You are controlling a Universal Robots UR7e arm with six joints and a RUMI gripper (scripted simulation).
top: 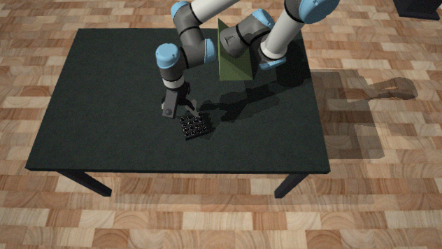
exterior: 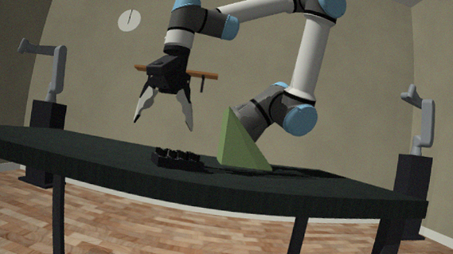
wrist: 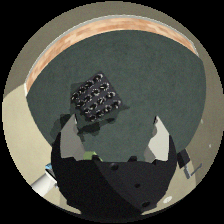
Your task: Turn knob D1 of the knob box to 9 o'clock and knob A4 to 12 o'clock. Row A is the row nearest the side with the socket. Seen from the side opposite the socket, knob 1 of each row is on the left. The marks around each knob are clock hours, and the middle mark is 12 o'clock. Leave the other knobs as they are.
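Observation:
The black knob box lies on the dark table, turned at an angle, with rows of small black knobs on top. Light marks surround the knobs. The socket cannot be made out, so I cannot tell which knobs are D1 and A4, and the pointer directions are too small to read. My gripper is wide open and empty. It hangs above the table and higher than the box, with its fingertips clear of the knobs. In the wrist view the box is ahead of the fingers, toward the left finger.
A green wedge-shaped block stands on the table beside the arm's base, behind and to the right of the box in the top view. The arm's shadow falls across the table near the box.

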